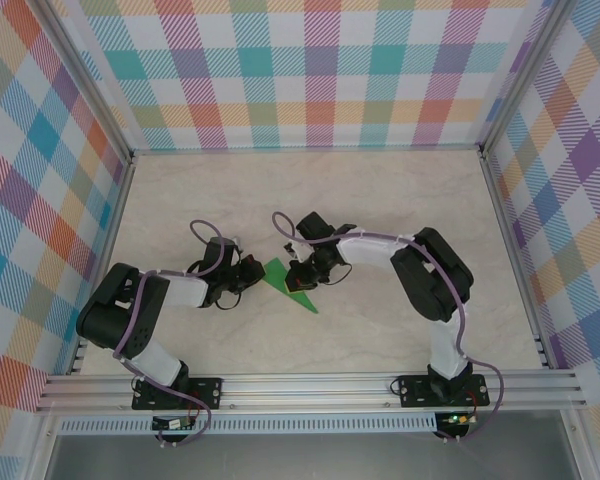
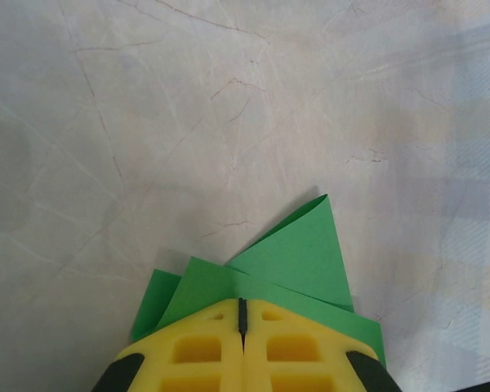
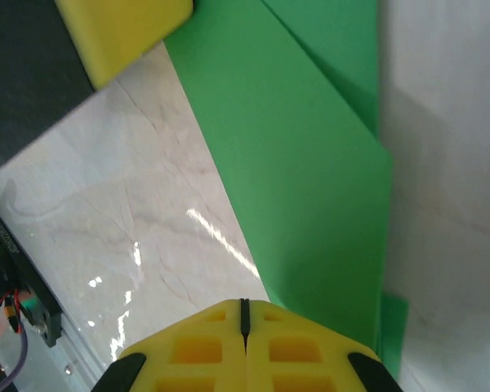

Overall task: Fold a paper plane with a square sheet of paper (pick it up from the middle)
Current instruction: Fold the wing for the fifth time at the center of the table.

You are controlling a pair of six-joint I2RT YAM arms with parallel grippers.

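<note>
Top external view: folded green paper (image 1: 285, 282) lay flat on the marble-patterned tabletop (image 1: 380, 200), near the middle, between the two arms. Outline was a narrow wedge. Long axis ran on a diagonal, from far-left to near-right. Sharp tip pointed toward the near right; the broad end sat at the far left, right by the left pincer (image 1: 252, 274). Right pincer (image 1: 298, 272) sat over the paper's far-right edge.

Left wrist view: left pincer (image 2: 242, 304) was closed, yellow fingers meeting at a thin dark seam. Layered paper (image 2: 298, 253) fanned out from under the tips, one folded corner pointing away from the camera. No sheet seen in the seam.

Right wrist view: right pincer (image 3: 245, 306) was likewise closed, tips over the paper's edge. Paper (image 3: 302, 180) stretched away as a long band with an overlapping flap. One yellow finger (image 3: 122, 33) of the left pincer touched its far end.
</note>
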